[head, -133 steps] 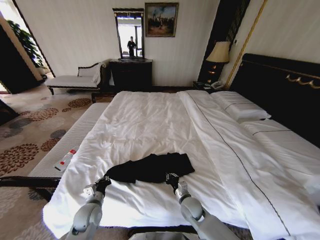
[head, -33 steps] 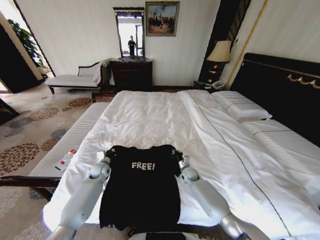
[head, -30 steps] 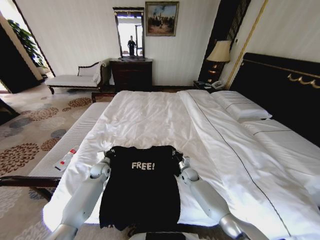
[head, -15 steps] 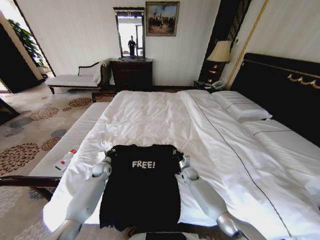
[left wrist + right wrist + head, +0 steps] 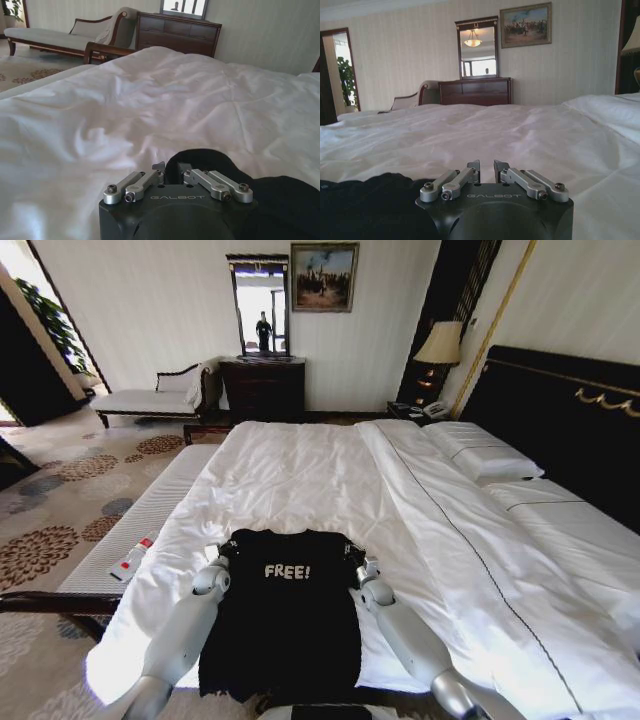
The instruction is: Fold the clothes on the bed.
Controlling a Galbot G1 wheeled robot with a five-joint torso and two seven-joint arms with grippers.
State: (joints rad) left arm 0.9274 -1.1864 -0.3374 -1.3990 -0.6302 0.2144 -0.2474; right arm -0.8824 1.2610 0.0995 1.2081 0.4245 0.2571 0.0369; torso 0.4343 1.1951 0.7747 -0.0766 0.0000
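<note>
- Two silver arms reach forward from the bottom of the head view, one on each side of the black short-sleeved T-shirt with white "FREE!" lettering [image 5: 285,625], which lies flat and face up at the near end of the bed.
- Its hem hangs at or just past the near edge of the white duvet [image 5: 300,480]; bare duvet shows on both sides of the shirt's body.
- At the shirt's left shoulder sits the left gripper [image 5: 226,554]; in the left wrist view [image 5: 171,174] black cloth shows at its slightly parted fingers, and the jaws are opening.
- At the right shoulder sits the right gripper [image 5: 354,558]; in the right wrist view [image 5: 486,169] its fingers stand nearly together with a narrow gap, black fabric beside them, and I cannot tell whether they pinch cloth.
- Beyond the collar the large bed [image 5: 480,570] stretches on as open rumpled white bedding, with white pillows [image 5: 482,462] to the right against the tall dark headboard [image 5: 560,420].
- Along the bed's left edge runs a pale padded bench [image 5: 130,530].
- Farthest off, a dark wooden dresser [image 5: 262,388] stands against the wall.
</note>
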